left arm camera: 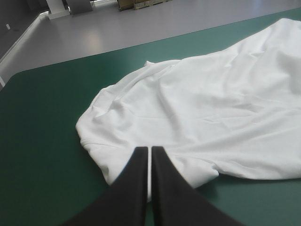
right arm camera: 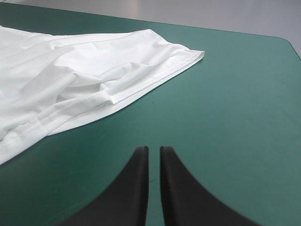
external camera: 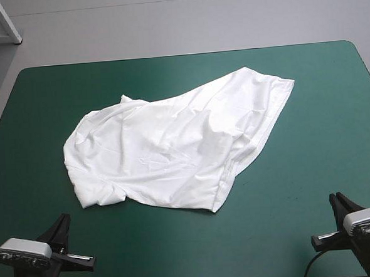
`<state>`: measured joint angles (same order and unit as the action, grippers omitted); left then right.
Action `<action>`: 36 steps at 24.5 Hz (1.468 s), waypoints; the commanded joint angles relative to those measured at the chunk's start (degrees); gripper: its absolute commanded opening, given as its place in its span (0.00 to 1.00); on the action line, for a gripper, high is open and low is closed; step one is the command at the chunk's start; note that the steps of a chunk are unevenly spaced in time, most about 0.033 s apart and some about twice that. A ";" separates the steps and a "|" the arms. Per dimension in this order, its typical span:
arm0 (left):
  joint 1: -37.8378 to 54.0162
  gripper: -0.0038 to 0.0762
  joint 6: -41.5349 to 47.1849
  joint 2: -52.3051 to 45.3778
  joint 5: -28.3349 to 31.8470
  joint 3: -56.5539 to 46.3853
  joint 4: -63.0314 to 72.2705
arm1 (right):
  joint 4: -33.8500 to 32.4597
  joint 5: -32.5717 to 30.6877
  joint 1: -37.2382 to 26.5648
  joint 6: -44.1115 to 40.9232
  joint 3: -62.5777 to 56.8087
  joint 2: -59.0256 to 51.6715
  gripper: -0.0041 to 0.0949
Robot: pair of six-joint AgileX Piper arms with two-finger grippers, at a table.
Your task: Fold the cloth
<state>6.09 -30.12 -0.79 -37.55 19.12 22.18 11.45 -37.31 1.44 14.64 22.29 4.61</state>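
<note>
The white T-shirt lies loosely spread and wrinkled on the middle of the teal-green cover, one end reaching toward the far right. My left gripper sits at the near left edge, shut and empty, apart from the shirt. In the left wrist view its fingers point at the T-shirt's rumpled near-left corner. My right gripper sits at the near right edge, also shut with nothing in it. Its fingers point over bare cover, with the T-shirt's hemmed edge ahead and off to one side.
Bare teal-green cover surrounds the shirt on all sides, widest on the right and along the near edge. The table's far edge meets grey floor.
</note>
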 commanded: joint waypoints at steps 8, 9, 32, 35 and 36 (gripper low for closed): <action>-0.38 0.07 0.62 -0.05 4.28 1.51 1.52 | 0.31 4.26 0.24 0.36 1.76 0.67 0.13; -0.38 0.07 0.62 -0.05 4.28 1.51 1.52 | 0.31 4.26 0.24 0.36 1.76 0.67 0.13; -0.26 0.68 29.17 35.17 -10.26 14.65 -8.98 | 0.31 4.26 0.24 0.36 1.76 0.67 0.13; -0.26 0.68 29.43 40.86 -10.03 14.65 -8.98 | 0.31 4.26 0.24 0.36 1.76 0.67 0.13; -0.26 0.68 29.43 43.22 -10.01 14.79 -8.98 | 0.31 4.26 0.24 0.36 1.76 0.67 0.13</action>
<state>6.09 -1.72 38.32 -50.65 31.70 12.48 11.45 -37.30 1.44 14.64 22.29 4.61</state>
